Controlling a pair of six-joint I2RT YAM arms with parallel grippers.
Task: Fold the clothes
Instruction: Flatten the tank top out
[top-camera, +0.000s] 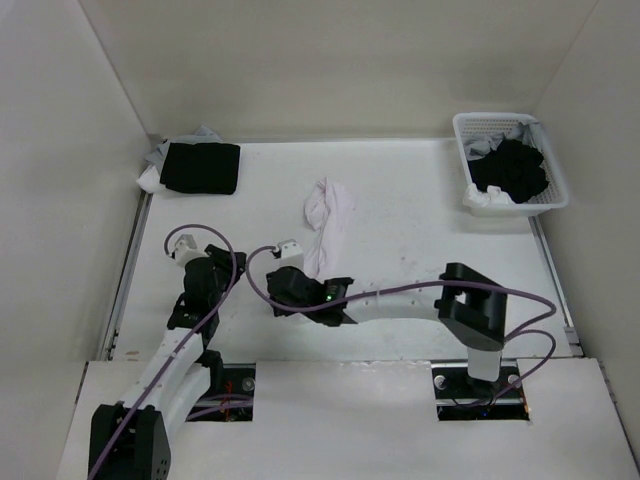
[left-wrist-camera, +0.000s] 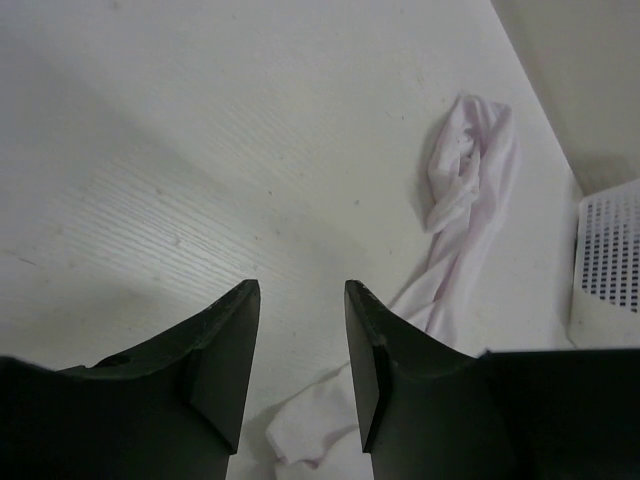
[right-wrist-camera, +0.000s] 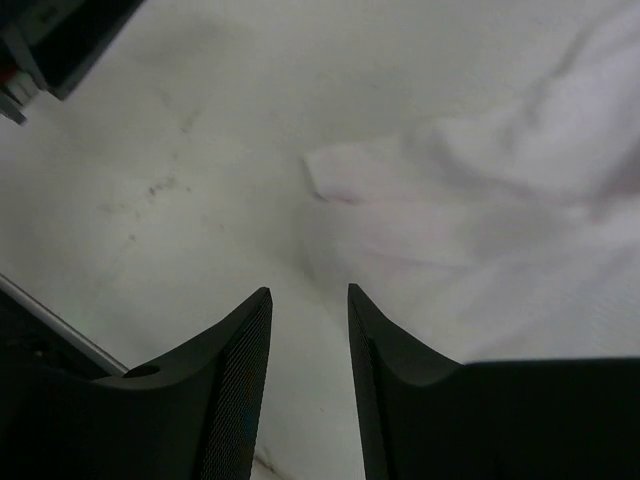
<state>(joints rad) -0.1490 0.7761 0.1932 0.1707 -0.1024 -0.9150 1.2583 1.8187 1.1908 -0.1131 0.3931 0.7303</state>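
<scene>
Top and wrist views. A plain white garment of thin soft cloth (top-camera: 326, 222) is lying crumpled near the middle of the flat white table (top-camera: 420, 200). It is bunching at its far end and trailing as a narrow strip toward the near edge. The right gripper (right-wrist-camera: 308, 292) is hanging just beside the strip's near end, with its two dark fingers (right-wrist-camera: 235, 380) standing partly apart and gripping nothing. Bare table is showing through the gap and cloth is filling the right half of the right wrist view. That view is too blurred to tell whether a finger is touching the cloth. The left gripper (left-wrist-camera: 300, 288) is hanging over bare table nearer the left edge. Its jaws are likewise standing about half apart and holding nothing. It is facing the white garment, whose near end is showing at the bottom of the left wrist view, between and below the fingers. In the far left corner a folded black garment (top-camera: 202, 167) is resting on a pale cloth (top-camera: 152, 178). In the far right corner a white plastic lattice basket (top-camera: 462, 148) is holding a heap of black, grey and white garments (top-camera: 510, 168).
</scene>
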